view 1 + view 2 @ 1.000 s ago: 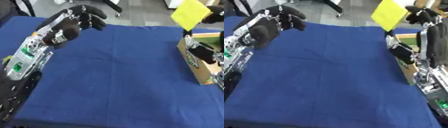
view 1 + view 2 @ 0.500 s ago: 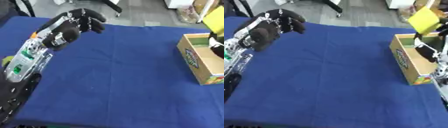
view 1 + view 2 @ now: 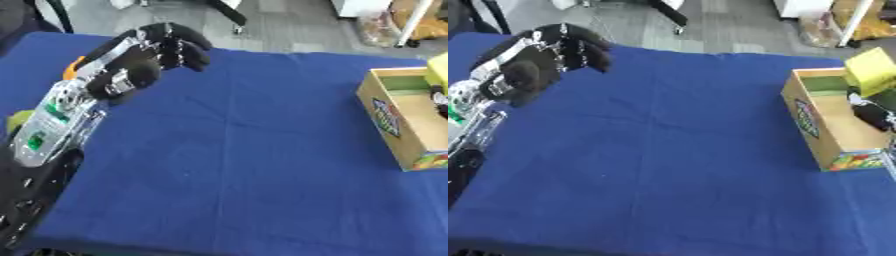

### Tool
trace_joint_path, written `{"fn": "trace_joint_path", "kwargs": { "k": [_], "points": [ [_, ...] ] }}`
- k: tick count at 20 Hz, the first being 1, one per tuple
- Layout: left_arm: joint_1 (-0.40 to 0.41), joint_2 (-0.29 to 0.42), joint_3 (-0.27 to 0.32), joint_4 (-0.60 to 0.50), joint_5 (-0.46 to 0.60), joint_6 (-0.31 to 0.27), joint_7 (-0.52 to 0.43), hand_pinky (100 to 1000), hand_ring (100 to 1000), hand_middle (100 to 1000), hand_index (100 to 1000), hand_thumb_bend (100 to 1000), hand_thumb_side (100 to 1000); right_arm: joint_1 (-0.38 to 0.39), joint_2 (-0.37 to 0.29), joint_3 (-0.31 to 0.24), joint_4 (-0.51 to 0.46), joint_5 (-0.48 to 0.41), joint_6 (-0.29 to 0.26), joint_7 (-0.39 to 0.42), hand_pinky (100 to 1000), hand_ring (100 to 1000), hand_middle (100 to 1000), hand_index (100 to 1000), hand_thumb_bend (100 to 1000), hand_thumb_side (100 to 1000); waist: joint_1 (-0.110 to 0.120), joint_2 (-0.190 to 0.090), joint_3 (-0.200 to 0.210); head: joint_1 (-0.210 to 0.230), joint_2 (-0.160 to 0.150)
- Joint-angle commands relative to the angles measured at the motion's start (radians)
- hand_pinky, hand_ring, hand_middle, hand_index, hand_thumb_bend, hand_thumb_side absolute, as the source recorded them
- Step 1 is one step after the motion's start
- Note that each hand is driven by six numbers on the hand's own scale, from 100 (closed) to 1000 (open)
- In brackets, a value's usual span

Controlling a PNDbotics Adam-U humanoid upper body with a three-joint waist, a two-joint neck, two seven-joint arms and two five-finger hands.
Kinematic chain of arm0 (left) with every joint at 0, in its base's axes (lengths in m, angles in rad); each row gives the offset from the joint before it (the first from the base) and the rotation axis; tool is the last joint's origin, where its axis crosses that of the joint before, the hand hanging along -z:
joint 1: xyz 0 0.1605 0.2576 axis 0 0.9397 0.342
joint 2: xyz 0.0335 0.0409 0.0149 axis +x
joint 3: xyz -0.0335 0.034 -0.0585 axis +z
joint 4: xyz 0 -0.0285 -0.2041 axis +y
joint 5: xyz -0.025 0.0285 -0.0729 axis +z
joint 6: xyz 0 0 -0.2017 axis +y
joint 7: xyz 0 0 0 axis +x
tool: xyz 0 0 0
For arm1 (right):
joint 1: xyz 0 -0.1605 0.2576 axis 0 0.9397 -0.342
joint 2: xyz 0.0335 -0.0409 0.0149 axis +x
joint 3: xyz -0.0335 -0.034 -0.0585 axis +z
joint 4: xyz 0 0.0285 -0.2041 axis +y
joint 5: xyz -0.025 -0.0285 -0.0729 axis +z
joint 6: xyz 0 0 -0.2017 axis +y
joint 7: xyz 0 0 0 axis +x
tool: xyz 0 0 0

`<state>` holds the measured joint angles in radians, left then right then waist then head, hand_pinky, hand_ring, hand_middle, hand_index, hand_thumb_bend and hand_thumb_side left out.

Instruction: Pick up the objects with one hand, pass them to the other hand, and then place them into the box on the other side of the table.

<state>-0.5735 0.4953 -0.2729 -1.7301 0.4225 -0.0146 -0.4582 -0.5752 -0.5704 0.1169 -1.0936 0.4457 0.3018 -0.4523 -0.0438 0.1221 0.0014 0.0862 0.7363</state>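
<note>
The left hand's fingers [image 3: 179, 47] are loosely curled, black, with the thumb lying apart from them; nothing is between them. The left hand [image 3: 140, 60] is raised above the far left part of the bench [image 3: 236, 150], palm turned toward the middle of the bench, and behind it the silver forearm [image 3: 57, 120] with green marks runs down toward the lower left corner. Beside that arm, at the left edge, a bit of orange [image 3: 73, 67] and a bit of yellow-green [image 3: 19, 120] show on the blue cloth; what they are cannot be made out.

On the right side, dark fingers [image 3: 872, 114] of the right hand [image 3: 875, 116] show over the open box [image 3: 820, 125], at the right edge of the right eye view. Whether these fingers are curled or straight cannot be told from what shows. A yellow block [image 3: 870, 71] sits just above them, tilted, over the far right corner of the box and clear of its rim, held in the air by the hand.

The box stands at the right edge of the bench, a cardboard carton with a printed side facing the middle, its top open. The bench is covered with a blue cloth [image 3: 667, 165].
</note>
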Motion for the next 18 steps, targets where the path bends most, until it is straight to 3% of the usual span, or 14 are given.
{"fn": "trace_joint_path", "kwargs": {
  "k": [1,5,7,8,13,18],
  "points": [
    [-0.01,0.021,0.009,-0.013,-0.004,-0.001,-0.002,777,735,728,784,752,614,-0.014,-0.04,-0.024,0.009,0.041,0.006,0.069,725,715,723,926,635,553,-0.006,-0.015,0.001,0.002,-0.007],
    [-0.006,0.024,0.011,-0.013,-0.005,-0.001,-0.001,776,734,725,783,754,613,-0.001,-0.049,-0.057,-0.022,0.086,0.007,0.121,741,735,751,957,679,554,-0.005,-0.016,-0.001,0.004,-0.007],
    [-0.002,0.027,0.015,-0.012,-0.008,-0.001,0.003,775,733,724,783,753,611,0.009,-0.048,-0.078,-0.067,0.086,0.009,0.083,733,726,743,950,638,532,-0.004,-0.016,-0.001,0.006,-0.007],
    [0.0,0.029,0.019,-0.013,-0.01,-0.002,0.005,774,732,723,783,751,609,0.016,-0.047,-0.085,-0.102,0.072,0.004,0.049,734,727,741,940,562,495,-0.003,-0.015,-0.001,0.007,-0.007],
    [0.01,0.076,0.051,-0.028,-0.034,-0.013,0.026,771,721,706,782,744,599,0.072,-0.06,-0.079,-0.314,-0.017,-0.108,-0.064,742,735,746,931,394,392,0.001,-0.014,-0.003,0.011,-0.008],
    [0.034,0.195,0.105,-0.038,-0.11,-0.04,0.043,766,696,692,784,740,605,0.14,-0.072,-0.083,-0.539,-0.039,-0.191,-0.039,739,733,749,936,324,390,0.009,-0.013,-0.006,0.016,-0.004]
  ]
}}
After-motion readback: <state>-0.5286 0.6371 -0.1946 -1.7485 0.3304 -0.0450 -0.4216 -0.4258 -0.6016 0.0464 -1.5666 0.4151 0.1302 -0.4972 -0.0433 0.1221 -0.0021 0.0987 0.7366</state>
